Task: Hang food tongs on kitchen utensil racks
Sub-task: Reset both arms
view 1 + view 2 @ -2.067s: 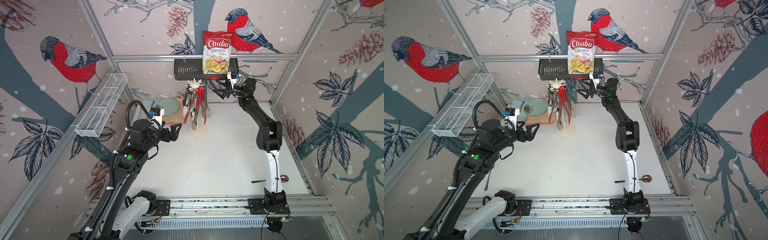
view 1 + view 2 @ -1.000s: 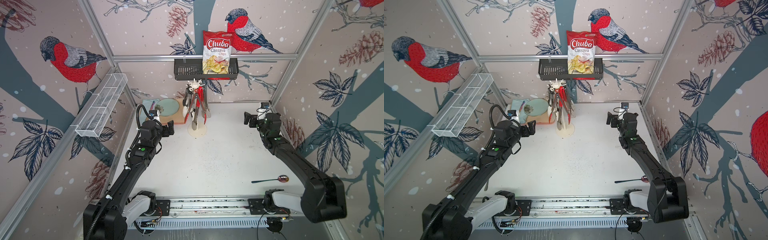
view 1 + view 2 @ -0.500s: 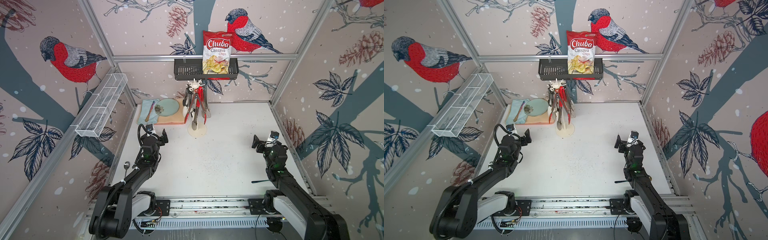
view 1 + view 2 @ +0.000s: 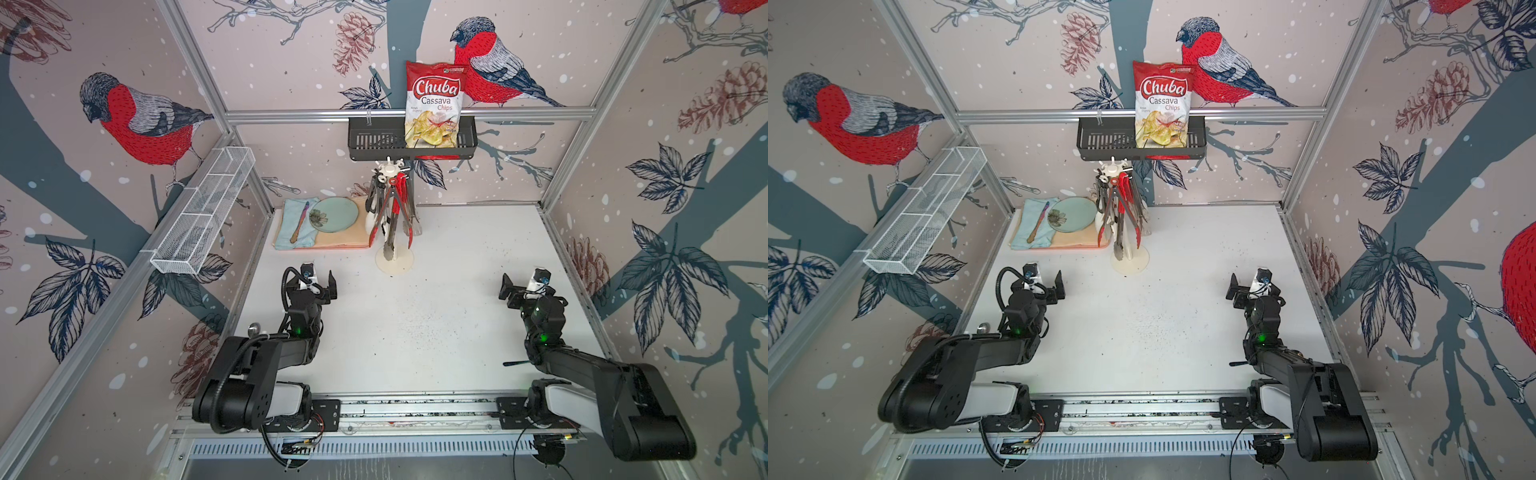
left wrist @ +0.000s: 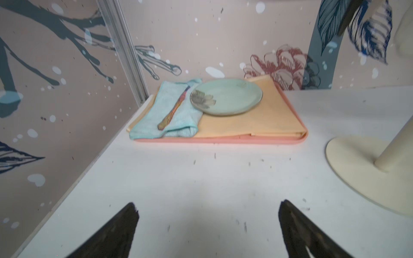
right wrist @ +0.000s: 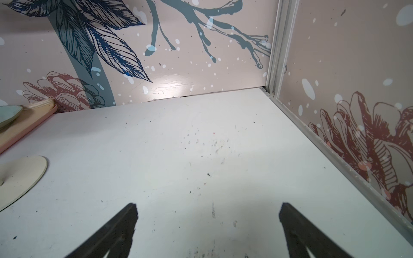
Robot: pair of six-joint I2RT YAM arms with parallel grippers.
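Observation:
The kitchen utensil rack [image 4: 394, 266] [image 4: 1130, 262], a cream pole on a round disc base, stands at the back middle of the white table. Several food tongs [image 4: 390, 212] [image 4: 1119, 212] hang from its star-shaped head, some red, some steel. My left gripper [image 4: 322, 286] [image 4: 1047, 287] is low over the table, front-left of the rack, open and empty. My right gripper [image 4: 519, 291] [image 4: 1246, 291] is at the front right, also open and empty. In the left wrist view the left gripper [image 5: 206, 205] has bare table between its fingers, with the rack's base [image 5: 357, 160] beside it. In the right wrist view the right gripper [image 6: 207, 206] is the same, and the base [image 6: 20, 176] shows at the frame's edge.
A pink tray [image 4: 324, 245] [image 5: 223, 140] at the back left holds a green plate [image 4: 334, 214], a blue cloth and a small wooden-handled utensil [image 4: 300, 222]. A black basket [image 4: 374, 143] with a chips bag hangs above the rack. A white wire shelf [image 4: 203, 216] lines the left wall. A dark spoon handle [image 4: 515, 363] lies by the right arm.
Both arms have drawn back from the rack towards the front rail and folded down low. Both grippers have stayed open and empty.

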